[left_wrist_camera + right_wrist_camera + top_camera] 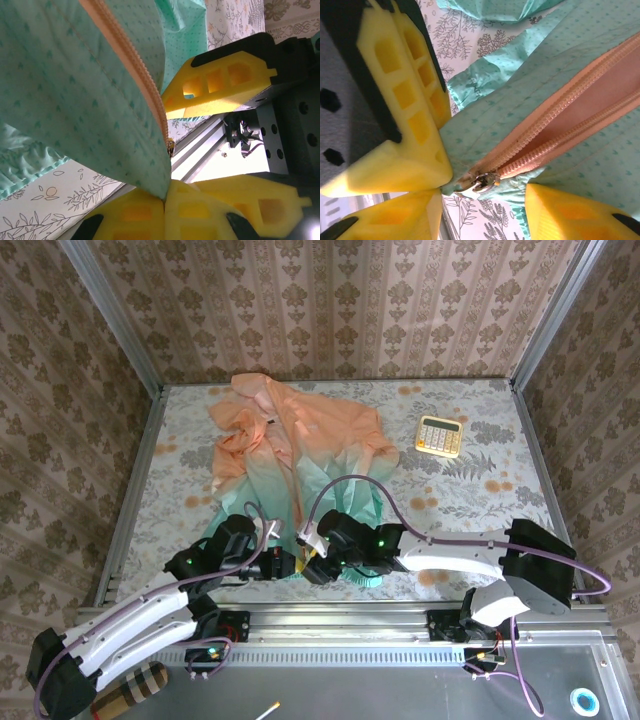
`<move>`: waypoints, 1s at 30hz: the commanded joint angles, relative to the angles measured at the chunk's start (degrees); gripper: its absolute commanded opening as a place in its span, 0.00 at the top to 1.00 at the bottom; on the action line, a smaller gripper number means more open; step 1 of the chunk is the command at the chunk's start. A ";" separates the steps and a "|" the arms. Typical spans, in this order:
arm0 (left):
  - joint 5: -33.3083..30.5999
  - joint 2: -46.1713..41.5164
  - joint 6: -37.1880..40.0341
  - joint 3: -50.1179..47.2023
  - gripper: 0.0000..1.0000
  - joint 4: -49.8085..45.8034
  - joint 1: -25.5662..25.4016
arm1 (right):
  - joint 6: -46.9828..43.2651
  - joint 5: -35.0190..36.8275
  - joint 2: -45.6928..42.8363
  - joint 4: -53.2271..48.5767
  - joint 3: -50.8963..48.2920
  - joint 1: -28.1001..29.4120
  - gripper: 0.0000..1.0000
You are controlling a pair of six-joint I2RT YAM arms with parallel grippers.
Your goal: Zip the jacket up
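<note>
The jacket point(290, 440) lies spread on the table, peach at the far end and mint green at the near hem. My left gripper point(288, 566) is shut on the mint hem corner point(150, 165), right beside the bottom end of the peach zipper point(131, 65). My right gripper point(316, 564) stands open at the same spot. In the right wrist view its fingertips point(484, 194) straddle the silver zipper slider point(481, 181) without touching it. Above the slider the two rows of zipper teeth point(555, 125) run apart. The left gripper's fingers point(405, 115) press against the hem just left of the slider.
A yellow calculator point(438, 435) lies at the back right of the flowered table point(480, 490). The metal rail of the table's near edge point(340, 615) runs just below both grippers. Patterned walls close in the sides and back.
</note>
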 commanded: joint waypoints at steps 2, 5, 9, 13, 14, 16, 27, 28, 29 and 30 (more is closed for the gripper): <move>1.51 -0.16 1.59 2.55 1.00 -1.32 0.21 | 0.71 4.01 -0.27 1.23 -0.13 0.41 0.64; 1.46 -0.06 1.83 2.74 1.00 -1.67 0.20 | 0.57 5.65 -1.94 1.42 -1.66 0.33 0.74; 1.44 0.01 1.92 2.73 1.00 -1.61 0.29 | 0.57 6.74 -3.81 1.40 -3.31 0.00 0.81; 1.51 0.01 2.72 3.16 1.00 -2.47 0.49 | 0.56 7.01 -4.17 1.62 -3.76 -0.19 0.85; 1.59 0.06 2.85 3.25 1.00 -2.56 0.46 | 0.52 6.90 -4.19 1.67 -3.78 -0.14 0.85; 1.87 0.10 2.82 3.43 1.00 -2.67 0.52 | 0.52 6.55 -4.13 1.98 -3.76 -0.18 0.85; 2.16 0.19 3.15 3.61 1.00 -2.75 0.55 | -1.05 4.32 -4.14 2.23 -2.91 -0.02 0.75; 2.17 0.19 3.20 3.53 1.00 -2.80 0.56 | -1.47 4.23 -4.10 1.98 -2.69 -0.02 0.75; 2.16 0.21 3.20 3.53 1.00 -2.78 0.55 | -1.75 4.23 -3.96 1.83 -2.55 -0.02 0.75; 2.24 0.27 3.20 3.53 1.00 -2.77 0.57 | -2.13 4.15 -3.73 1.52 -2.21 -0.02 0.75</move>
